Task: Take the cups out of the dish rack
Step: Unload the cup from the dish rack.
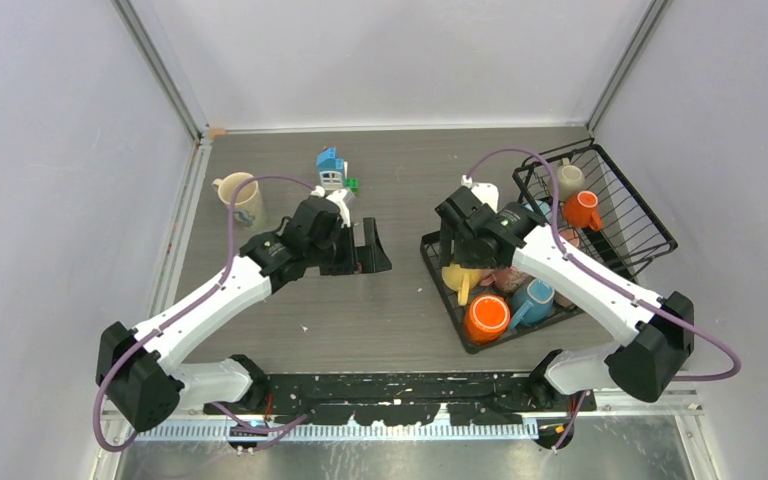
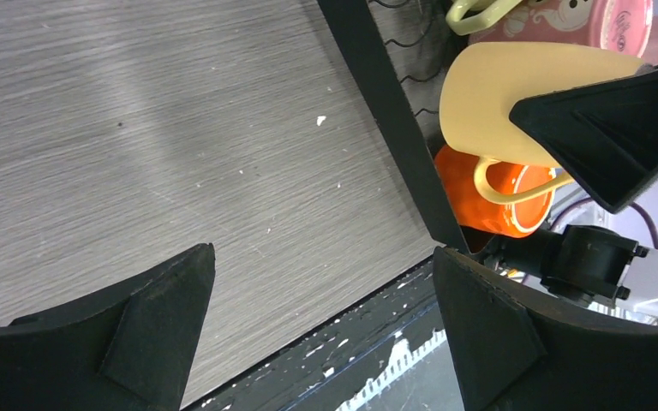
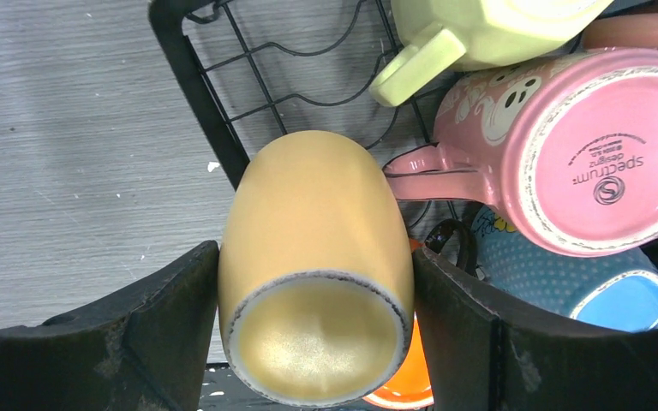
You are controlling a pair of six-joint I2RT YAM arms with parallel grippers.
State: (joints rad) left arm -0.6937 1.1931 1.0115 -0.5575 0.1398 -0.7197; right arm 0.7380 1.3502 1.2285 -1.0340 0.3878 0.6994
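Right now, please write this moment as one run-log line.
left gripper: open, empty, over table | right gripper: shut on yellow cup | yellow cup: at dish rack edge

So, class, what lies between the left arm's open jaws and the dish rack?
Only bare tabletop, flecked white; nothing stands between those jaws and the dish rack. The top external and left wrist views both show it.

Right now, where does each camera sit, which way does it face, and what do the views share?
Top external: above and behind the arms, looking down on table and dish rack; both arms show.
Left wrist: looks past the open left tool at table and rack edge; its fingers show.
Right wrist: looks down on the yellow cup gripped by the right tool; its fingers show.
Shared: both wrist views catch the yellow cup.
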